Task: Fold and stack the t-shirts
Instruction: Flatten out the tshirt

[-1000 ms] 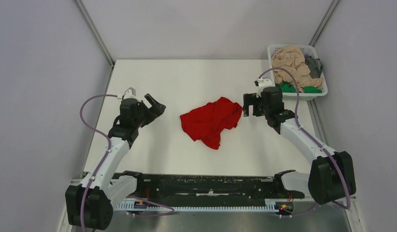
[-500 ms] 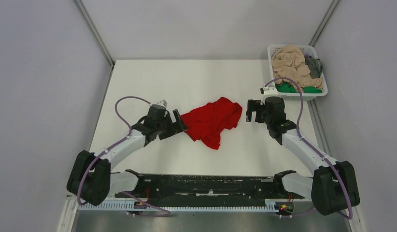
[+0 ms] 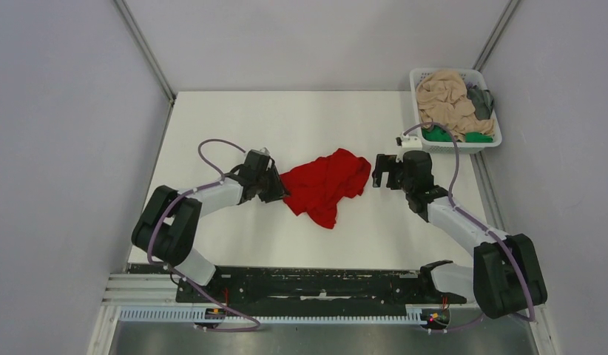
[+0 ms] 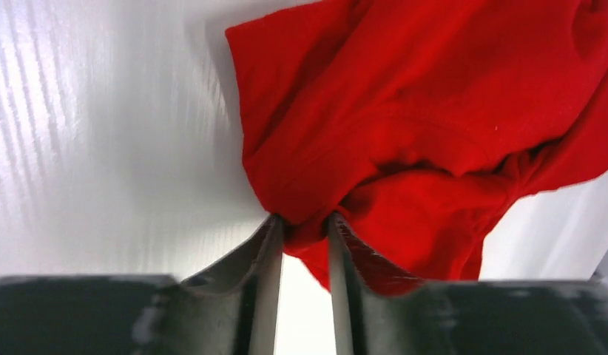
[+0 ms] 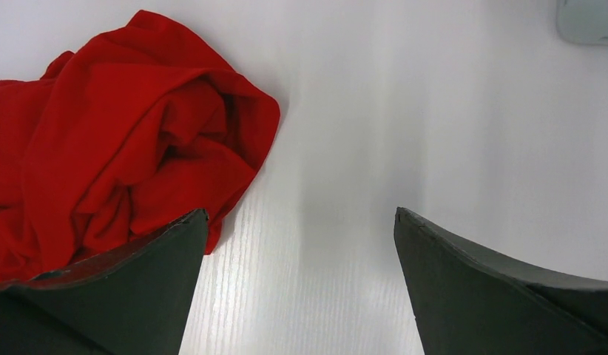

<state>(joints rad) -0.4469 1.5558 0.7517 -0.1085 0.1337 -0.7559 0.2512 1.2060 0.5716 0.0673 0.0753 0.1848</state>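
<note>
L gripper narrow, nipping a fold at the nearest edge of the red t-shirt. Rest of the crumpled cloth spreads ahead & to its right on the surface. R gripper wide, holding nothing. Cloth lies ahead-left of it, just outside the jaws. Heap's long axis runs roughly btwn both grippers, so R prob. needs a shift left to catch its edge.

Bright red t-shirt, peach-beige shirt, dark grey shirt, green shirt, white basket, white table
</note>
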